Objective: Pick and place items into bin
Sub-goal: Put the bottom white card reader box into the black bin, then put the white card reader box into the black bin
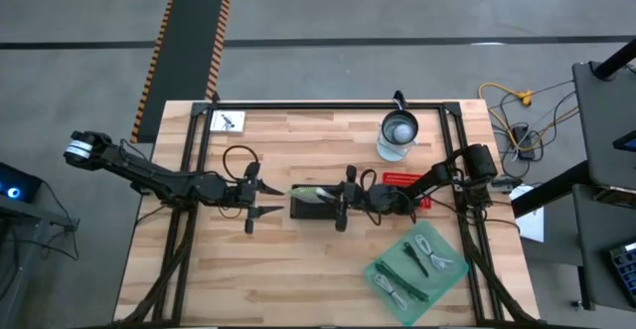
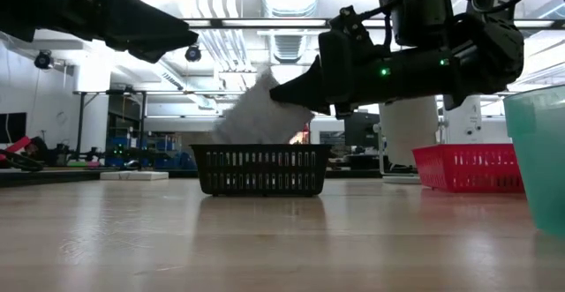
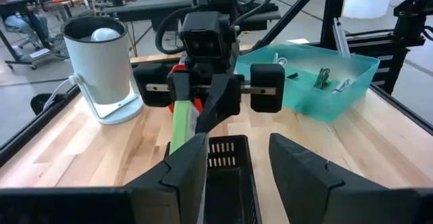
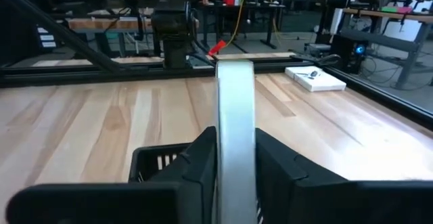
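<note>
The wooden surface sits in a big workshop. The right claw pinches a white card standing on edge, tilted over the black bin. The left claw waits with fingers apart.

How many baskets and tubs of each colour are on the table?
Black basket: 1
Red basket: 1
Teal tub: 1
Total: 3
</note>
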Robot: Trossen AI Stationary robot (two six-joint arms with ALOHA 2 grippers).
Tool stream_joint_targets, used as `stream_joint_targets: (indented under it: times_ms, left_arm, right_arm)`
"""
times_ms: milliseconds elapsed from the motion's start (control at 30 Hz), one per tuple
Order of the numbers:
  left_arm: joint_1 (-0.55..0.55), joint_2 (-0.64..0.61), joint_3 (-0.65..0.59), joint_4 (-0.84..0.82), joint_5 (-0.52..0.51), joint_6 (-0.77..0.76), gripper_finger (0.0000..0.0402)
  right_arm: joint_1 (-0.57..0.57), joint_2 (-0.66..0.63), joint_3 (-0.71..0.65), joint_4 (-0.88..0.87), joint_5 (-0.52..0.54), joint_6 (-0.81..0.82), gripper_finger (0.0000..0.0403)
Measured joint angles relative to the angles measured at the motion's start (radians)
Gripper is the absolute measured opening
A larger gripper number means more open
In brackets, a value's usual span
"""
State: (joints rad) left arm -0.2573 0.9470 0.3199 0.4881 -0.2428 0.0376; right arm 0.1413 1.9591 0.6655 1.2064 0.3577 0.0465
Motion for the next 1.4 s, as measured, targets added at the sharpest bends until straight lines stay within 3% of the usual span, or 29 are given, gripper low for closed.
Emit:
stream_joint_targets:
  times_ms: [467, 800, 933, 1167, 1400]
  left_arm:
    - [0.0, 0.0, -0.001, 0.0, 0.0, 0.002, 0.0146]
    - [0.0, 0.0, -0.015, 0.003, -0.001, 0.002, 0.0146]
    - [0.0, 0.0, -0.016, 0.007, 0.0, 0.002, 0.0146]
    - [0.0, 0.0, -0.016, 0.006, 0.0, 0.001, 0.0146]
    - [0.0, 0.0, -0.017, 0.007, 0.0, 0.001, 0.0146]
  right_arm:
    - [0.0, 0.0, 0.005, -0.005, 0.001, -0.021, 0.0135]
    - [0.0, -0.032, 0.032, -0.01, 0.001, -0.07, 0.0136]
    - [0.003, -0.11, 0.03, -0.127, 0.001, -0.056, 0.0128]
    - [0.029, -0.301, 0.029, -0.494, 0.0, 0.009, 0.0108]
    - [0.069, -0.408, 0.029, -0.68, 0.001, 0.069, 0.0074]
